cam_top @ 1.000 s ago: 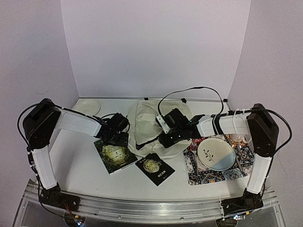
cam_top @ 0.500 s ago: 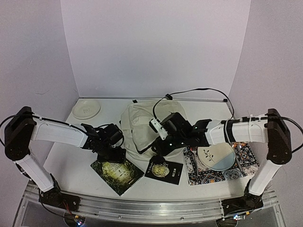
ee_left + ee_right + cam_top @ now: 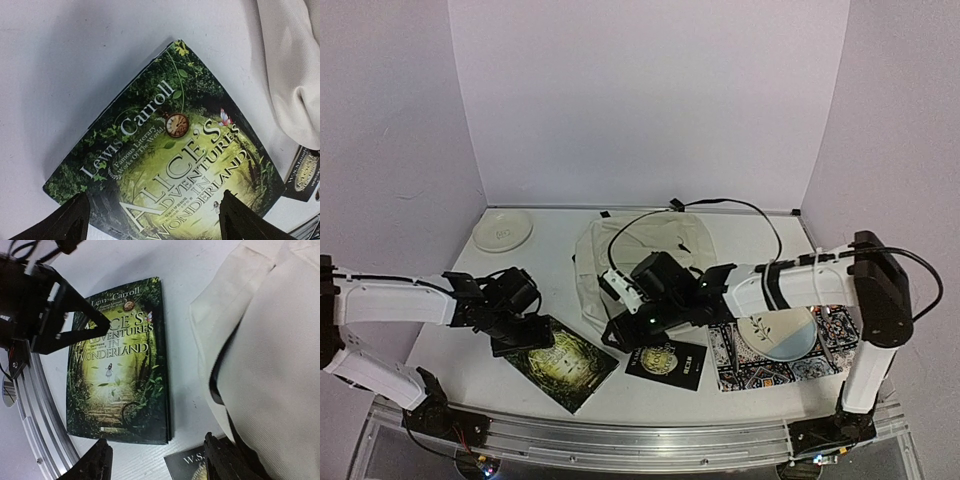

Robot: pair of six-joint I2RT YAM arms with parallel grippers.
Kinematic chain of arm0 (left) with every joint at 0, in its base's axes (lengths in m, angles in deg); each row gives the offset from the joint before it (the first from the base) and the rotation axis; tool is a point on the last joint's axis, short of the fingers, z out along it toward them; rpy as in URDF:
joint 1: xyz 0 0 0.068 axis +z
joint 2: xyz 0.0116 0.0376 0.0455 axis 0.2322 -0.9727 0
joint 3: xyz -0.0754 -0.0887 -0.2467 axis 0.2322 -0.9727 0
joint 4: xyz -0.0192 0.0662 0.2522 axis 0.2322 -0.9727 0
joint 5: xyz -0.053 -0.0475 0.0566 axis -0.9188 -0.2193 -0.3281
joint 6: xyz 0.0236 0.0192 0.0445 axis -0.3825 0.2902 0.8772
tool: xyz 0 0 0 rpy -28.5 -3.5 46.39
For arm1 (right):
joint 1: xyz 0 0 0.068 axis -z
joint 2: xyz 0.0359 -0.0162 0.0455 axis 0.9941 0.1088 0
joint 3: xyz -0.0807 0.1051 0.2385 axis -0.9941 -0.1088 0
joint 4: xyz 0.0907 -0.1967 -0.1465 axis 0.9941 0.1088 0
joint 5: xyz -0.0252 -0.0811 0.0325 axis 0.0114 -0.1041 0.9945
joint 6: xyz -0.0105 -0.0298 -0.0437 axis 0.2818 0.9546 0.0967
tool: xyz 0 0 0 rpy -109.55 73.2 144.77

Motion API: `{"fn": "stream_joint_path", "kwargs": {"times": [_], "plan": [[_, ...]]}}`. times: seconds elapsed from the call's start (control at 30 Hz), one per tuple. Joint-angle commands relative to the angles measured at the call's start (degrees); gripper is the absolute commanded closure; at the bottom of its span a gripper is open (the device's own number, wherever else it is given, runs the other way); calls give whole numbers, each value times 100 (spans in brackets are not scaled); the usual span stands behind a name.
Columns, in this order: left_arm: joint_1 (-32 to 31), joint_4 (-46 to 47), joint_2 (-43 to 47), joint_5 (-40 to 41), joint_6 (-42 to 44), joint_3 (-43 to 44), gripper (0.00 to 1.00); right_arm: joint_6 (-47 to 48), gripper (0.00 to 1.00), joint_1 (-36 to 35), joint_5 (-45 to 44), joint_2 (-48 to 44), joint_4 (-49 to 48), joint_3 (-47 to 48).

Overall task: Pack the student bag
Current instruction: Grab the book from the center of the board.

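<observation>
Our left gripper hovers at the 10 o'clock corner of the green book; its fingers stand spread wide with nothing pinched between them, the cover lying beneath; whether the tips touch the cover we cannot tell.

On that cover we read "Lewis Carroll", "Famous Literary Works Of The World" and "ALICE'S ADVENTURES IN WONDERLAND", around a small pocket watch; only the wrist views make this legible, and from above the book is a green blur.

Our right gripper sits between the green book and the student bag; its fingers are parted and hold nothing, above bare table.

The black book lies at 3 o'clock of the green one, just apart from it; the right wrist view gives only "W.S" at its edge.

The student bag lies at 12 o'clock of the black book, near the table's middle; the right wrist view shows its dark lining at a seam, which the top view does not resolve.

Only the top view shows the white plate at 10 o'clock of the table, and the patterned mat at 3 o'clock of the black book, bearing a blue-and-cream plate.
</observation>
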Motion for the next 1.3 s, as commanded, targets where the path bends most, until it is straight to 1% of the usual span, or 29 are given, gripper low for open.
{"fn": "stream_joint_path", "kwargs": {"times": [0.0, 0.1, 0.33, 0.4, 0.57, 0.73, 0.93, 1.07, 1.27], "plan": [[27, -213, 570, 152, -602, -288, 8, 9, 37, -60, 518, 662, -33, 571], [27, -223, 597, 60, -710, -497, 8, -5, 37, -64, 545, 1012, -23, 814], [16, -118, 168, -48, -699, -647, 8, -87, 36, -68, 664, 1602, 20, 1139], [7, 49, 16, -184, -615, -633, 8, -130, 36, -78, 736, 1749, 39, 1194], [-51, 939, -304, -788, -490, -677, 9, -185, 36, -110, 915, 1880, 58, 1196], [-79, 1290, -345, -803, -505, -572, 10, -235, 37, -119, 1458, 1771, 43, 1093], [-79, 1726, 150, -660, -814, -640, 13, -607, 38, -119, 2031, 1280, -502, 829], [-78, 1972, 214, -701, -955, -764, 14, -805, 40, -122, 2215, 1076, -729, 896], [-111, 2307, 157, -828, -1070, -877, 16, -1043, 45, -121, 2365, 1068, -923, 953]]}}
